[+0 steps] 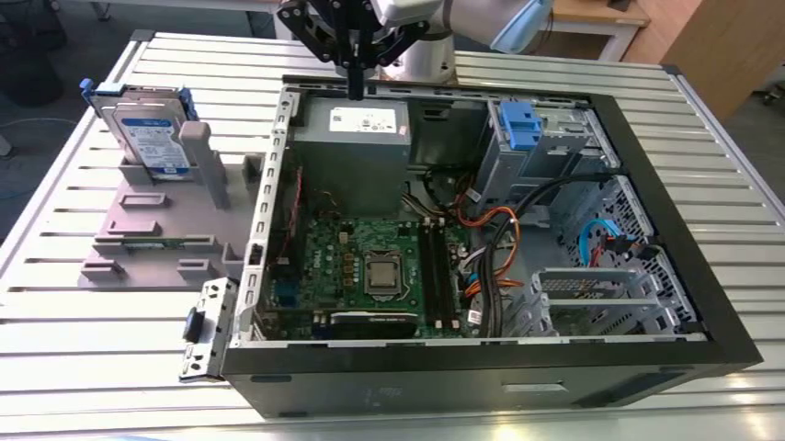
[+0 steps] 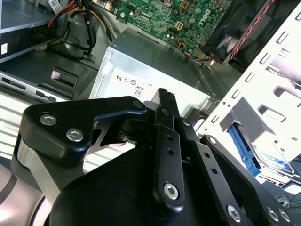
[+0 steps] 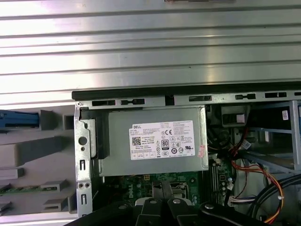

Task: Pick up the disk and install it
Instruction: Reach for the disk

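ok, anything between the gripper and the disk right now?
The gripper hangs over the power supply; the disk stands upright on the grey stand, toward the exterior view's left. The case's side wall runs between them, and the stand's post flanks the disk on that side. Nothing else visible does.

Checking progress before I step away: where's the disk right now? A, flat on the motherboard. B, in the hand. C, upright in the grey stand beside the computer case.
C: the disk stands upright in the grey stand, while the hand hangs over the power supply.
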Controlling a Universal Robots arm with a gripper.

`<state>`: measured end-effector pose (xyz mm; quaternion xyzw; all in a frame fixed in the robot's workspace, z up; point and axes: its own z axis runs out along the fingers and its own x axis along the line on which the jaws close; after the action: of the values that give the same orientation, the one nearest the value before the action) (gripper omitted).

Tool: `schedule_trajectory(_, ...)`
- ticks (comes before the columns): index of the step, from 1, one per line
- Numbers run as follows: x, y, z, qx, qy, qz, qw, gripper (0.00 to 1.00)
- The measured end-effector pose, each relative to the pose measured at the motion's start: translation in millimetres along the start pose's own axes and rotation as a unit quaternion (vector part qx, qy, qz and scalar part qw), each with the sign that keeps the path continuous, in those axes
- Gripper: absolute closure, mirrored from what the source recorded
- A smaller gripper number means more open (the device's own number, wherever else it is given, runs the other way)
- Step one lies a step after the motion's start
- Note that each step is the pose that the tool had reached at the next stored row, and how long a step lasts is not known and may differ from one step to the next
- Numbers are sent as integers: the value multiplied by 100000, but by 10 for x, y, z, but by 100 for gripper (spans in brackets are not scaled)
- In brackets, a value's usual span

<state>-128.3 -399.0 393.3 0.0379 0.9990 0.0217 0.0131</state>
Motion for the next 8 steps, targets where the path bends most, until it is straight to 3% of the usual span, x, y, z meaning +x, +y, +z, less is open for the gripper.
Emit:
schedule_trajectory(6, 8, 0, 0, 1, 3, -8, 100000, 89)
schedule_trajectory(8, 353, -26, -9, 1, 2, -4, 100000, 89)
